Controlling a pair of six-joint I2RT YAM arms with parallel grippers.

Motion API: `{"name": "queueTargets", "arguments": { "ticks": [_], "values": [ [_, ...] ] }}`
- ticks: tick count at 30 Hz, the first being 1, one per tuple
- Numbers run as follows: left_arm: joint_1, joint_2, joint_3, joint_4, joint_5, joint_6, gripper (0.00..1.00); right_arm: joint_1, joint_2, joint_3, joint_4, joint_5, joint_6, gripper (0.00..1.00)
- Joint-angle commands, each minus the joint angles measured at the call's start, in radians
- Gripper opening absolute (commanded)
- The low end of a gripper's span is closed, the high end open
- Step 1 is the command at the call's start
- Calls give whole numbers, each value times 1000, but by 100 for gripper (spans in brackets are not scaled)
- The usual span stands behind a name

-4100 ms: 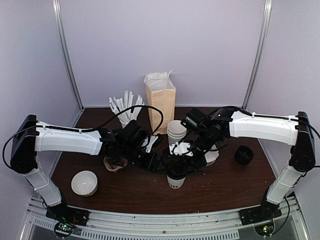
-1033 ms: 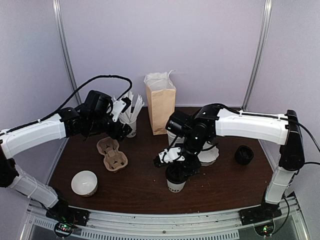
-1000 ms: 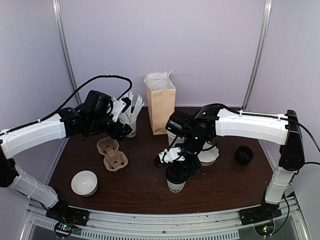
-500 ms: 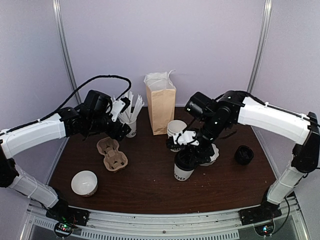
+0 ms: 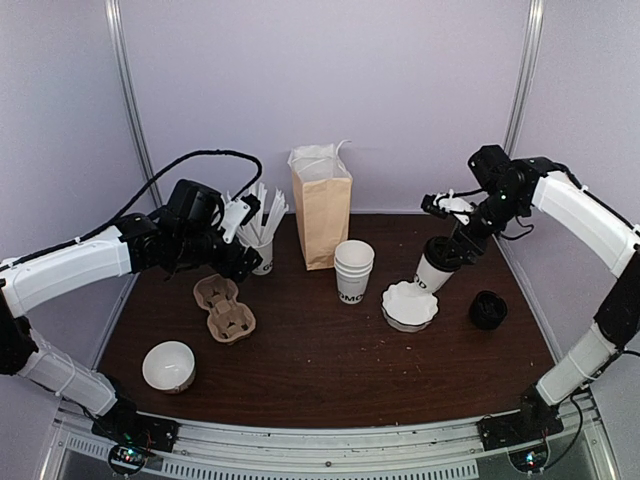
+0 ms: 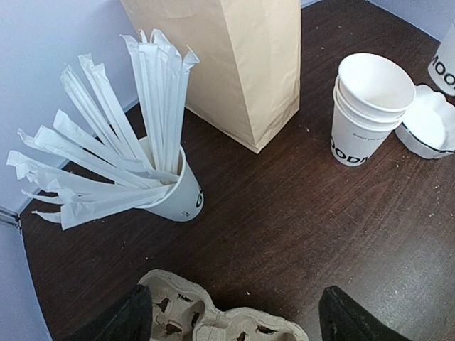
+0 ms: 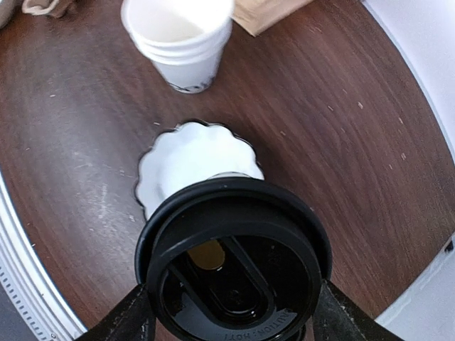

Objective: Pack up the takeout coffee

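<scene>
Gripping the takeout coffee (image 5: pixel 432 273) around its black lid, my right tool (image 7: pixel 229 315) holds it tilted above the bench (image 5: pixel 300 370), beside the white fluted dish (image 5: pixel 409 306). The paper bag (image 5: pixel 322 205) stands well to its left, past the cup stack (image 5: pixel 352 268), nearer my open, empty left tool (image 6: pixel 231 323). From my wrist the lid hides the cup's body, and the bag's inside is out of sight.

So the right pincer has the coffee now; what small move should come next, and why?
Probably lower the coffee onto the right side of the table, away from the bag. The right pincer grips it near its top, lifted above the white dish, while the bag stands open further left, behind the cup stack.
</scene>
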Motion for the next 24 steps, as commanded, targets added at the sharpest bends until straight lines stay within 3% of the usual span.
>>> {"name": "queueTargets", "arguments": {
  "ticks": [1, 9, 18, 24],
  "values": [
    [10, -1, 28, 7, 17, -7, 85, -118, -1, -24, 66, 75, 55, 73],
    [10, -1, 34, -3, 34, -9, 85, -230, 122, 12, 75, 208, 78, 73],
    [10, -3, 35, -7, 48, -9, 85, -271, 208, 15, 85, 214, 104, 74],
    [10, -2, 37, -8, 61, -9, 85, -273, 234, 13, 80, 211, 115, 82]
  ]
}}
